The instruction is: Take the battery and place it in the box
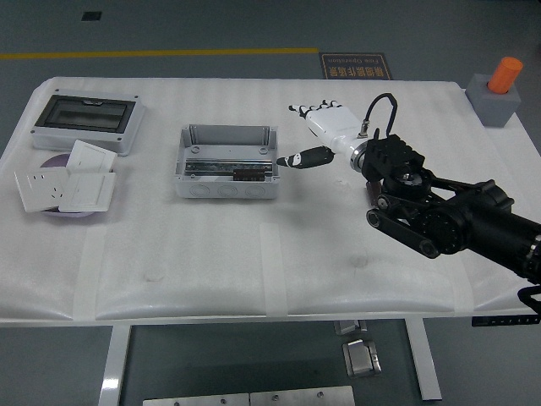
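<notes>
Right hand (pixel 319 134) sits right of centre in the upper half of the frame, just right of the box (pixel 226 161). White back of the hand faces up, fingers (pixel 314 109) spread and pointing toward the upper left, thumb (pixel 303 158) stretched out toward the box's right wall. Hand is wide open and holds nothing. Black forearm (pixel 448 222) runs in from the right edge, lower right. A black cable (pixel 377 106) loops above the wrist.

Box: grey, lidless, centre-left of the frame, upright on the white bench (pixel 254 271). Inside, a metal rail runs along its length. A small dark object, apparently the battery (pixel 245 175), lies on the box floor against the near wall, right of middle; too small to make out detail. It is apart from the hand.

Upper left: a grey enclosure (pixel 86 122) with a dark clear lid, lying flat. Just below it, three white wall plates (pixel 66 184) overlapping on a purplish disc (pixel 52 162); one plate shows socket holes.

Upper right corner: grey block (pixel 494 98) with an orange cylinder (pixel 506 74) standing on it, at the bench's far right edge.

Left arm is out of view.
</notes>
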Robot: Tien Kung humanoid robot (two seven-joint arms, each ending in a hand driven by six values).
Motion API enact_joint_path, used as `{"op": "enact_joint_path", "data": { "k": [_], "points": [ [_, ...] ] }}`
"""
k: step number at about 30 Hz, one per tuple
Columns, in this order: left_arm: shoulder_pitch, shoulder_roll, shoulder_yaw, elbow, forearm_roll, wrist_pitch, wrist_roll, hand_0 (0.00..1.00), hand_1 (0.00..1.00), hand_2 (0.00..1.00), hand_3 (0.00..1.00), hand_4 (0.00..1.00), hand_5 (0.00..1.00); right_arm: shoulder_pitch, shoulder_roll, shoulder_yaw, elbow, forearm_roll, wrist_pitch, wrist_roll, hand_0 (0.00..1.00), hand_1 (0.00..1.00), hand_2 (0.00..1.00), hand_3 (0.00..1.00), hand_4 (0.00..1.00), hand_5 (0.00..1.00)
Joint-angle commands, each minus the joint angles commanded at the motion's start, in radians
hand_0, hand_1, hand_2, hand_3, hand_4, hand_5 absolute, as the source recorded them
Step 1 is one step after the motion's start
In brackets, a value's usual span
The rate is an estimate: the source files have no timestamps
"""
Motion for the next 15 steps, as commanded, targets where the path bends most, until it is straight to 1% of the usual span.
{"op": "enact_joint_path", "data": {
  "k": [1,2,5,7,8,10,13,14,15],
  "points": [
    [0.000,-0.001,0.003,0.000,-0.004,0.000,-0.001,0.591,0.615,0.497,0.651,0.595,0.371,-0.005,-0.028,-0.016,0.013,-0.006,0.001,0.010,0.998,0.913,0.900,0.998,0.998,0.758],
    [-0.001,-0.001,0.006,0.000,-0.008,0.001,-0.002,0.591,0.616,0.497,0.650,0.593,0.371,-0.011,-0.051,-0.029,0.024,-0.012,0.001,0.018,0.998,0.890,0.863,0.998,0.998,0.759],
    [-0.003,0.000,0.010,-0.001,-0.012,0.002,-0.005,0.591,0.616,0.497,0.650,0.593,0.371,-0.036,-0.127,-0.058,0.065,-0.038,0.002,0.042,0.998,0.890,0.863,0.998,0.998,0.759],
    [-0.002,0.001,0.012,-0.001,-0.013,0.002,-0.005,0.591,0.616,0.497,0.650,0.593,0.371,-0.060,-0.172,-0.057,0.093,-0.061,-0.005,0.057,0.998,0.890,0.863,0.998,0.998,0.759],
    [-0.001,0.002,0.012,-0.001,-0.013,0.002,-0.006,0.591,0.616,0.494,0.648,0.584,0.369,-0.071,-0.195,-0.054,0.106,-0.072,-0.009,0.064,0.906,0.798,0.805,0.904,0.998,0.709],
    [0.001,0.002,0.015,-0.001,-0.014,0.002,-0.007,0.591,0.616,0.494,0.648,0.584,0.369,-0.094,-0.235,-0.044,0.125,-0.090,-0.019,0.078,0.906,0.798,0.805,0.904,0.998,0.709],
    [0.002,0.003,0.017,-0.001,-0.015,0.002,-0.008,0.591,0.616,0.494,0.648,0.584,0.369,-0.115,-0.285,-0.037,0.133,-0.104,-0.027,0.094,0.906,0.798,0.805,0.904,0.998,0.709],
    [0.002,0.003,0.019,-0.001,-0.018,0.002,-0.009,0.591,0.616,0.492,0.647,0.579,0.365,-0.120,-0.299,-0.037,0.132,-0.105,-0.030,0.099,0.747,0.714,0.772,0.847,0.977,0.531],
    [0.002,0.003,0.022,-0.001,-0.021,0.002,-0.010,0.591,0.616,0.492,0.647,0.579,0.365,-0.124,-0.310,-0.037,0.129,-0.105,-0.031,0.104,0.747,0.714,0.772,0.847,0.977,0.531]
  ]
}}
